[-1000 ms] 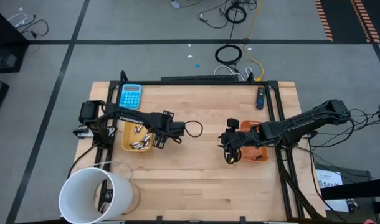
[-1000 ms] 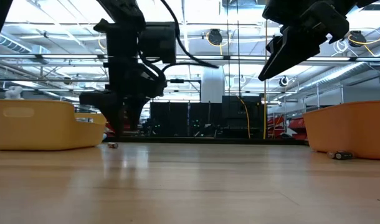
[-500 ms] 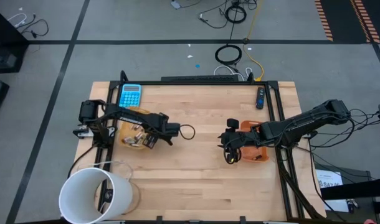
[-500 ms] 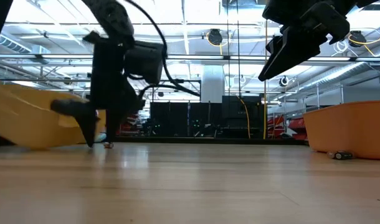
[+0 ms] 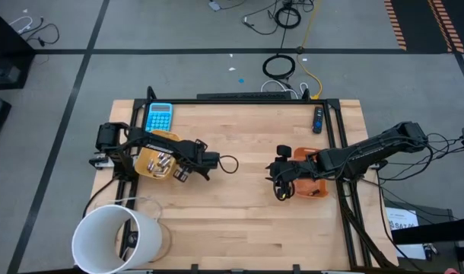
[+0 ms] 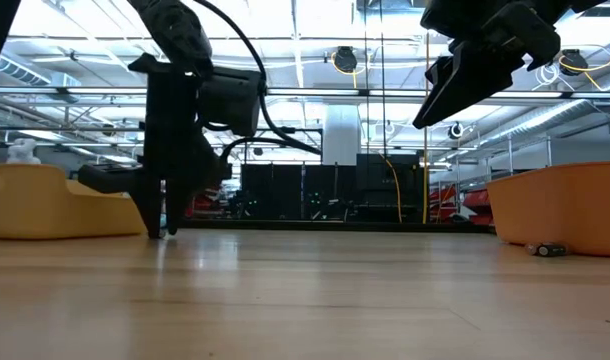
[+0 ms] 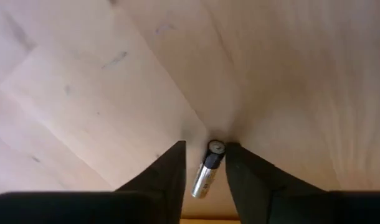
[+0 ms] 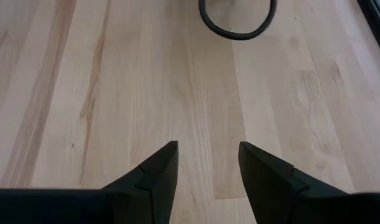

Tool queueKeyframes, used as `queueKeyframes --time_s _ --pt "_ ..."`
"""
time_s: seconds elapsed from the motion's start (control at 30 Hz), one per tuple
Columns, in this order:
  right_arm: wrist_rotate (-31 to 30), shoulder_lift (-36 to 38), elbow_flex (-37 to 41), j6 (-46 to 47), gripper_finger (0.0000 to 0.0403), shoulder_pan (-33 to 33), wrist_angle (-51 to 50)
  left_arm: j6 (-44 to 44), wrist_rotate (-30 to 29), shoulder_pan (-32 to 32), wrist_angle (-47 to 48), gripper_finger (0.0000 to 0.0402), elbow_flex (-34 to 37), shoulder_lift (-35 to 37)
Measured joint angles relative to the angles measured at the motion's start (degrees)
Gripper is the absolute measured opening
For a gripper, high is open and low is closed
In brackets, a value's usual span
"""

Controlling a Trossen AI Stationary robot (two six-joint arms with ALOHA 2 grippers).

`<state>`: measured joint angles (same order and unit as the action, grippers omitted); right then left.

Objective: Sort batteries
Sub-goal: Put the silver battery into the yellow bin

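Note:
The left orange tray [image 5: 152, 161] sits askew on the table's left part, with several silvery batteries [image 5: 163, 163] in it. My left gripper [image 5: 183, 174] is just right of that tray, pointing down with its fingertips at the table [image 6: 165, 230]. It is open, and one silvery battery [image 7: 206, 172] lies on the wood between its fingers. My right gripper [image 5: 281, 187] is open and hangs raised [image 6: 455, 90] beside the right orange tray [image 5: 314, 185], over bare wood [image 8: 205, 165]. A dark battery [image 6: 547, 249] lies on the table by that tray. My left gripper comes from above with one finger [image 7: 174, 171] on each side of the battery's body [image 7: 202, 180]. The fingers lie along the battery, which rests flat on the table. The gaps are narrow, and I cannot tell whether either finger touches it.
A blue calculator [image 5: 159, 117] lies at the far left. A white bucket [image 5: 114, 237] stands at the near left corner. A dark remote-like thing [image 5: 318, 119] lies at the far right. A black cable loop [image 5: 230, 162] trails from the left arm. Bare wood spans the middle.
My left gripper has moved toward the table's left edge and down until its fingertips reach the table around the battery. The left tray tipped up on one side, then settled flat again; it now sits farther left and turned askew. The right arm has kept still.

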<state>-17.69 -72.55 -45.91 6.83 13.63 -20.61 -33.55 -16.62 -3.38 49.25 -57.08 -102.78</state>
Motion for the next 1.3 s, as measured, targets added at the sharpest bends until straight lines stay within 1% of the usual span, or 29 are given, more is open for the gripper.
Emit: queueKeyframes --time_s 0.13,0.27,0.33,0.4,0.53,0.6,0.67,0.83,0.9,0.97,1.1,1.2,1.27,1.3 --pt "0.0 0.0 0.0 0.0 0.016 0.0 0.28 -6.52 0.0 0.02 -1.16 0.008 0.59 0.0" --pt "0.0 0.0 0.0 0.02 0.016 0.0 0.24 -7.08 -0.13 0.02 -2.15 0.0046 1.26 0.11" --pt "0.0 0.0 0.0 0.0 0.016 0.0 0.25 -5.04 -0.47 0.02 -2.2 0.0042 1.27 0.11" --pt "0.0 0.0 0.0 -0.17 0.016 0.0 0.25 -2.91 -0.48 -0.05 -2.1 0.0046 1.27 0.11" --pt "0.0 0.0 0.0 -0.17 0.016 0.0 0.25 -2.79 0.07 -0.11 -1.42 0.0054 1.27 0.04" --pt "0.0 0.0 0.0 -0.11 0.016 0.0 0.25 -3.03 0.06 -0.11 -1.71 0.0043 1.27 0.04" --pt "0.01 0.0 0.0 0.31 0.016 0.0 0.24 -3.25 0.02 -0.09 -2.01 0.0021 1.33 0.04" --pt "0.02 0.0 0.0 0.59 0.016 0.0 0.2 -2.35 -1.5 1.02 -2.14 0.0019 1.15 -0.04" --pt "0.02 0.0 0.0 0.63 0.016 0.0 0.2 -0.75 -2.21 1.86 -0.03 0.0019 -0.25 -0.37" --pt "0.02 0.0 0.0 0.96 0.016 0.0 0.18 2.04 -3.2 2.75 3.82 0.0019 -3.25 -0.55" --pt "0.02 0.0 0.0 1.13 0.016 0.0 0.09 10.27 -3.31 4.29 11.45 0.0019 -9.21 0.79" --pt "0.02 0.0 0.0 1.46 0.016 0.01 -0.18 19.73 1.31 4.26 16.34 0.0019 -11.06 2.99" --pt "0.02 0.0 0.0 1.75 0.016 0.04 -0.52 26.47 5.33 3.53 21.39 0.0019 -10.63 4.51" --pt "0.02 0.0 0.0 1.79 0.016 0.04 -0.91 29.31 6.09 3.27 23.41 0.0019 -10.08 5.28"
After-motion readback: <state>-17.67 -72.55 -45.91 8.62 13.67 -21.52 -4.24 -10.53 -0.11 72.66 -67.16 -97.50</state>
